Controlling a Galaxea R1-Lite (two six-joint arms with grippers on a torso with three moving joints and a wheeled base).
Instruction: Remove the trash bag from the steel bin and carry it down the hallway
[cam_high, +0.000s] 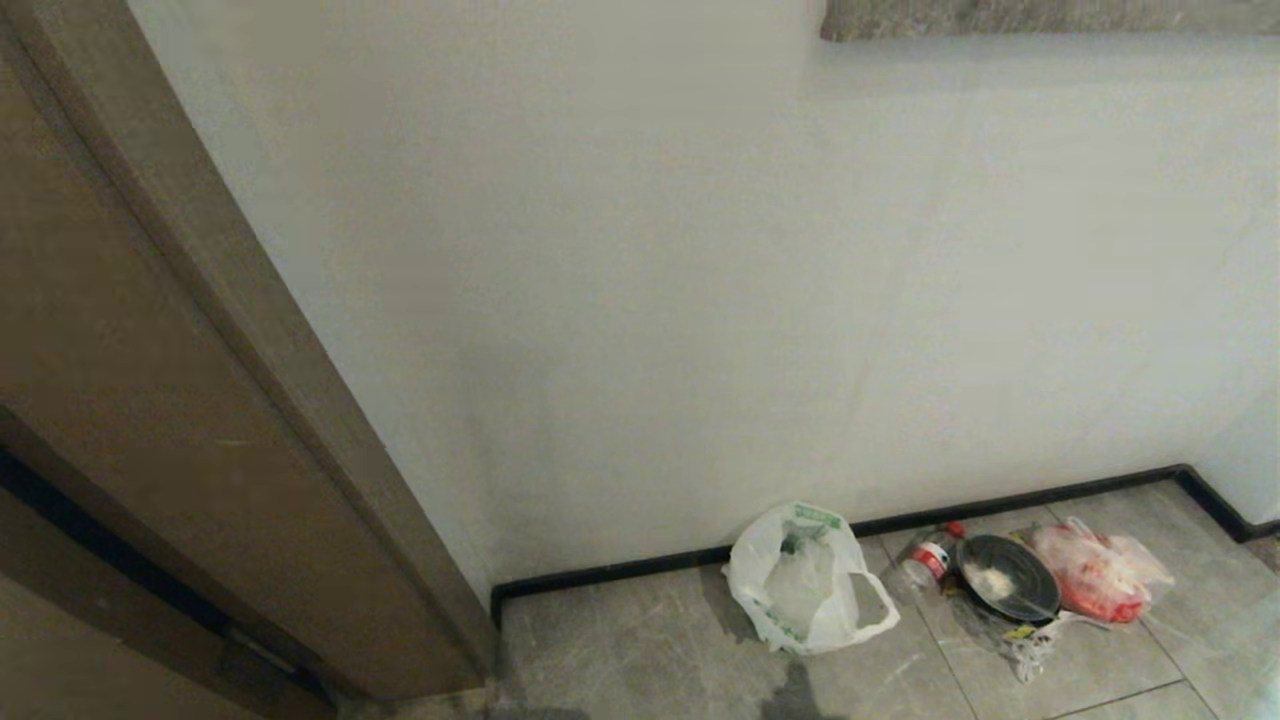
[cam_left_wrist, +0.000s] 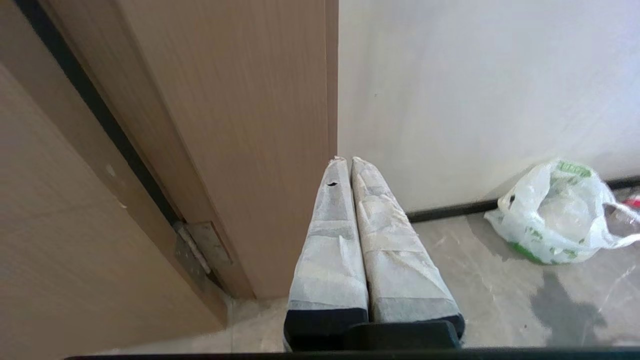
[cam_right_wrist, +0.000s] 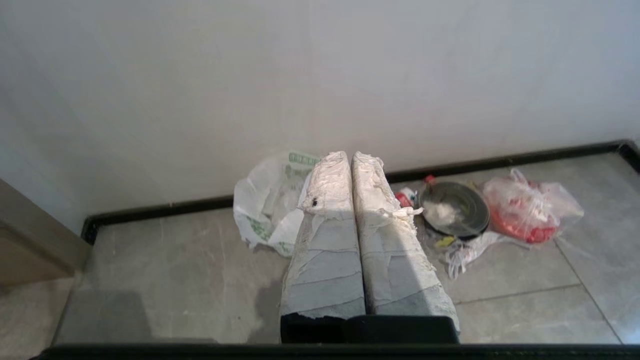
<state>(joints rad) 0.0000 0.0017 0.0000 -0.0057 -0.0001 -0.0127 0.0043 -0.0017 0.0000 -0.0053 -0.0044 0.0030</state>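
**Bag on floor by wall, both grippers closed & empty**

Head view: trash bag (cam_high: 808, 580) sits on the grey tile floor (cam_high: 640, 650), lower centre of frame, back against the black baseboard (cam_high: 620, 573). White translucent plastic w/ green print, mouth slumped open, one loop handle flopped out toward lower right. Nothing holding it.

Right of bag, same strip of floor, lower right of frame: plastic bottle (cam_high: 930, 556) w/ red label lying down, black bowl (cam_high: 1005, 577) w/ white residue inside, tilted, touching the bottle. Red-tinted clear bag (cam_high: 1098, 572) just right of the bowl. Crumpled white scraps (cam_high: 1030, 645) below the bowl.

Brown door (cam_high: 150, 400) fills the left side of frame, frame edge running diagonally down to lower centre-left. Pale wall (cam_high: 750, 280) takes up the rest. No arms visible in head view. Steel bin not seen in any view.

Left wrist view: left gripper (cam_left_wrist: 345, 161) fingers pressed together, tape-wrapped, nothing between them. Tips sit centre frame over the door's edge (cam_left_wrist: 332, 100). Hinge (cam_left_wrist: 197, 247) lower left. Bag at right edge of frame, well apart from the fingers.

Right wrist view: right gripper (cam_right_wrist: 348, 155) also fully closed, empty, taped pads frayed at the tips. Tips overlap the bag in frame, centre, but hang above it, no contact visible. Bowl, bottle & red bag to centre-right.
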